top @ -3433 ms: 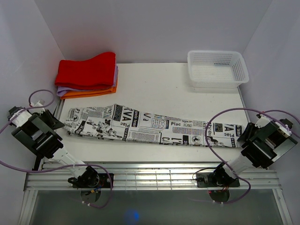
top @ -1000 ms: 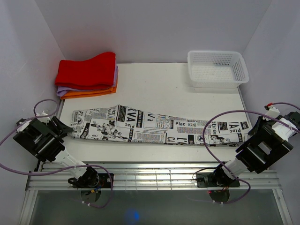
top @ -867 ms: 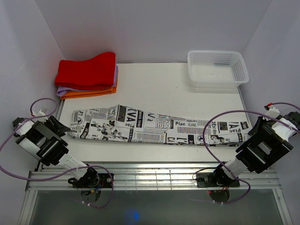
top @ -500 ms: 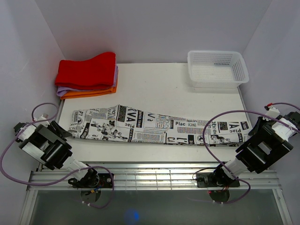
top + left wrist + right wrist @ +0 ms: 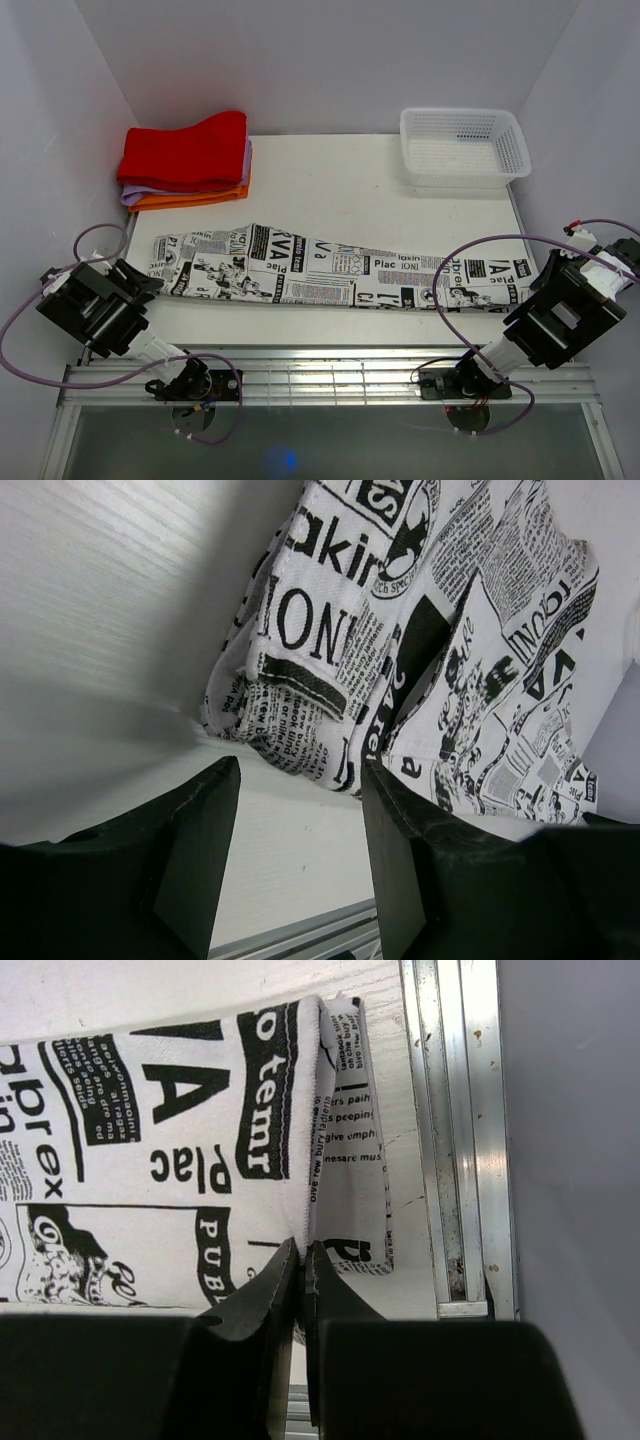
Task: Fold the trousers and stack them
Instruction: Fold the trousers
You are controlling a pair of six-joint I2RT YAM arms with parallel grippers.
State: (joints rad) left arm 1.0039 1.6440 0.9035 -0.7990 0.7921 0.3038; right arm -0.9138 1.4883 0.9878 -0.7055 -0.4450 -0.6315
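The trousers (image 5: 330, 267), white with black newspaper print, lie stretched flat across the table from left to right. My left gripper (image 5: 152, 286) sits low at their left end, and it is open. In the left wrist view the folded trousers' end (image 5: 330, 670) lies just beyond the fingertips (image 5: 205, 820), and only bare table shows between them. My right gripper (image 5: 538, 286) is at the right end. In the right wrist view it (image 5: 300, 1255) is shut on the edge of the trousers (image 5: 180, 1140), pinching the seam.
A stack of red, purple and orange folded cloths (image 5: 185, 160) lies at the back left. A white mesh basket (image 5: 463, 147) stands at the back right. An aluminium rail (image 5: 320, 375) runs along the front edge, and another rail (image 5: 450, 1140) borders the table's right side.
The trousers were drawn rightward and straightened earlier. Over the last second my left arm swung nearer the front, its open gripper pointing at the left end. The right arm stayed still.
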